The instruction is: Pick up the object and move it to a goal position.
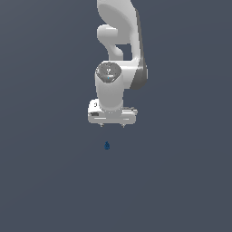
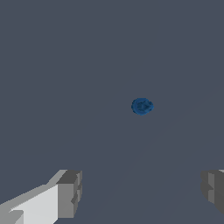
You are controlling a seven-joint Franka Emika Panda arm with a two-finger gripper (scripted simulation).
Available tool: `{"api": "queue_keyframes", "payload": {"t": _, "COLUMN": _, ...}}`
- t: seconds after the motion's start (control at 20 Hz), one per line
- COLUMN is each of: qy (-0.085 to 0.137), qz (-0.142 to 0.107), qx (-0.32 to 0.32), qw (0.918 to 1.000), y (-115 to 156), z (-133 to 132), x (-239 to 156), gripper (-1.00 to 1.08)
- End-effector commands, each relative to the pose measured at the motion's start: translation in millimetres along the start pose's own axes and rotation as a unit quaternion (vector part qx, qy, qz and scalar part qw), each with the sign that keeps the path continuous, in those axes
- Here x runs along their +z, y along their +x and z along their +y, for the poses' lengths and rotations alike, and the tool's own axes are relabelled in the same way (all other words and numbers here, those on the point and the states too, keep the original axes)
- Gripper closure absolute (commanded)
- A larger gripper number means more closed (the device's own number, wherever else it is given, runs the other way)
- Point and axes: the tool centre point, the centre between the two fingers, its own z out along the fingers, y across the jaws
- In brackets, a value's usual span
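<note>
The object (image 1: pixel 107 145) is a tiny dark blue item standing alone on the flat grey floor, just in front of and below the white arm in the exterior view. In the wrist view the object (image 2: pixel 141 106) shows as a small round blue blob seen end-on. My gripper (image 1: pixel 112 125) hangs above it, apart from it, with the jaws spread wide and nothing between them. In the wrist view the gripper (image 2: pixel 142 192) has its two grey fingertips (image 2: pixel 70 194) far apart, and the object lies beyond the gap, not between them.
The white arm (image 1: pixel 118 45) rises behind the gripper at the top of the exterior view. The floor (image 1: pixel 45 181) is a plain grey surface with no other objects or edges in view.
</note>
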Motion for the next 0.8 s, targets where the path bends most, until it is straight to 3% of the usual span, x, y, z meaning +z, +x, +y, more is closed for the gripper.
{"api": "queue_keyframes", "payload": {"t": 0.0, "qy": 0.000, "qz": 0.000, "qx": 0.000, "qw": 1.0000, "y": 0.0, "z": 0.0, "x": 0.0, "gripper": -0.92}}
{"api": "queue_keyframes", "payload": {"t": 0.75, "qy": -0.005, "qz": 0.002, "qx": -0.015, "qw": 0.9999, "y": 1.6, "z": 5.3, "x": -10.2, "gripper": -0.92}}
